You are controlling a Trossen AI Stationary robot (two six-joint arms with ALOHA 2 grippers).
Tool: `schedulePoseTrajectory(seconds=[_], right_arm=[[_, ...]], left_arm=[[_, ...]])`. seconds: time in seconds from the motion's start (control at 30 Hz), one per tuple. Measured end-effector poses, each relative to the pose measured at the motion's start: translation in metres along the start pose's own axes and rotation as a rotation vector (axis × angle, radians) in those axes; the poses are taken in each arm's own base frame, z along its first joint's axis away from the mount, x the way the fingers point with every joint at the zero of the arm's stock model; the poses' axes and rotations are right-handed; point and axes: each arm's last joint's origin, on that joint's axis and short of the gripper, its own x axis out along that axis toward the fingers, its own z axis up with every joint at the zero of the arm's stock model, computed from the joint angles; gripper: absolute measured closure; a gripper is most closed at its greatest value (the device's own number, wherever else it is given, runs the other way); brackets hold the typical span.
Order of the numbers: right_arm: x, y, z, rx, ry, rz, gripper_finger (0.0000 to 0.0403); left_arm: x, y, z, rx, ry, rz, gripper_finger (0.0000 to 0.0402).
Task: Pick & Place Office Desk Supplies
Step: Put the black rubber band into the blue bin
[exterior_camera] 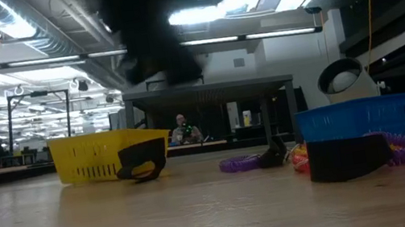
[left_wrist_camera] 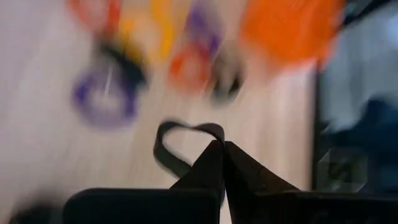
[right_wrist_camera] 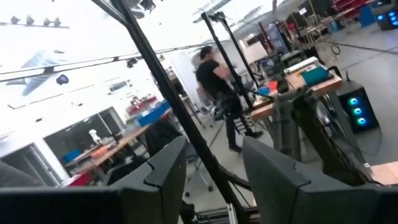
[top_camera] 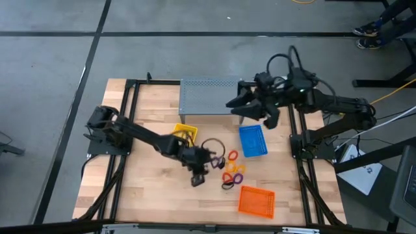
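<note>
My left arm [top_camera: 185, 153] reaches to the table's middle. Its gripper [left_wrist_camera: 222, 147] is shut on a black loop [left_wrist_camera: 159, 146], just short of a cluster of purple, orange, yellow and red loops [top_camera: 233, 170]. In the low view a black band [exterior_camera: 141, 162] shows in front of the yellow tray [exterior_camera: 103, 158]; I cannot tell whether it is the same loop. A small black item [exterior_camera: 348, 157] lies before the coloured loops [exterior_camera: 404, 148]. My right gripper [top_camera: 235, 104] hangs open high over the grey stand [top_camera: 209, 96], its fingers pointing into the room [right_wrist_camera: 214, 174]. My left gripper pinches the black loop's band [left_wrist_camera: 213, 130] between its two fingertips. The fingers slant down toward the table's right side. The rest of the loop stands out ahead of the tips and appears clear of the table.
The yellow tray [top_camera: 185, 134] sits left of centre, a blue tray [top_camera: 252, 141] right of it and an orange tray [top_camera: 257, 200] near the front edge. The grey perforated stand stands at the far middle. Bare wood lies at the near left.
</note>
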Motion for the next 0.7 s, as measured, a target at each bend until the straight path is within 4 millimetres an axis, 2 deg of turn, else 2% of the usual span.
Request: schedulePoseTrajectory(seconds=[0.23,0.33,0.47,0.7], right_arm=[[-0.02,0.018,0.011,-0.031,0.0,0.101,0.0243],[-0.022,0.021,0.012,-0.037,0.009,0.115,0.0243],[-0.023,0.02,0.011,-0.028,0.02,0.107,0.0243],[-0.022,0.017,0.005,-0.002,0.088,0.11,0.0243]], left_arm=[[-0.023,-0.006,0.05,0.067,-0.342,-0.32,0.0398],[-0.026,-0.002,0.066,0.094,-0.479,-0.393,0.0399],[-0.017,0.001,0.081,0.103,-0.506,-0.387,0.0399],[-0.01,-0.014,0.101,0.178,-0.501,-0.472,0.0399]])
